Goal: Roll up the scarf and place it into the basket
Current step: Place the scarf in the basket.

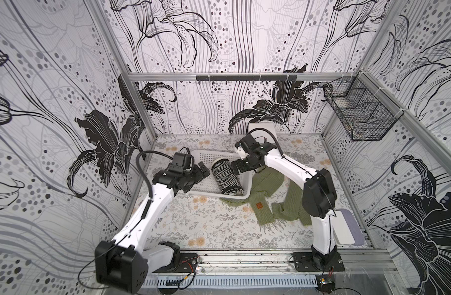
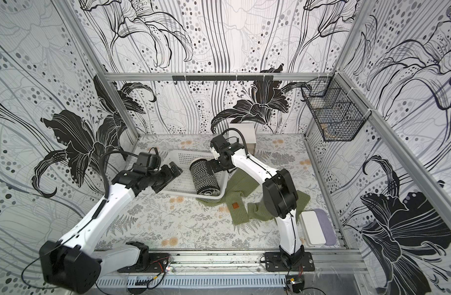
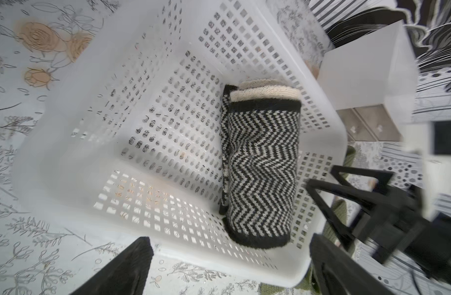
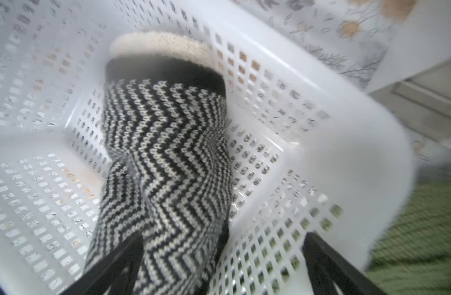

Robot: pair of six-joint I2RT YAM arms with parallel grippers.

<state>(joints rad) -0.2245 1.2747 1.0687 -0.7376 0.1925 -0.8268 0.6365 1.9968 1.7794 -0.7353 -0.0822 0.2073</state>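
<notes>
The rolled black-and-white zigzag scarf (image 1: 227,178) lies on its side inside the white basket (image 1: 214,152), tucked against the basket's end wall on the right arm's side, towards the far half of the table (image 1: 206,224). The left gripper (image 1: 205,170) hangs over the basket's other end with its jaws spread wide and nothing between them. The right gripper (image 1: 235,167) is just beside the roll's far end, jaws apart too, holding nothing, while a green scarf (image 1: 267,189) lies loose on the table, partly under the basket's near corner.

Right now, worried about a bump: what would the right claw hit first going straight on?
Most likely the rolled zigzag scarf in the white basket, straight ahead of the open right claw; how close is unclear.
</notes>
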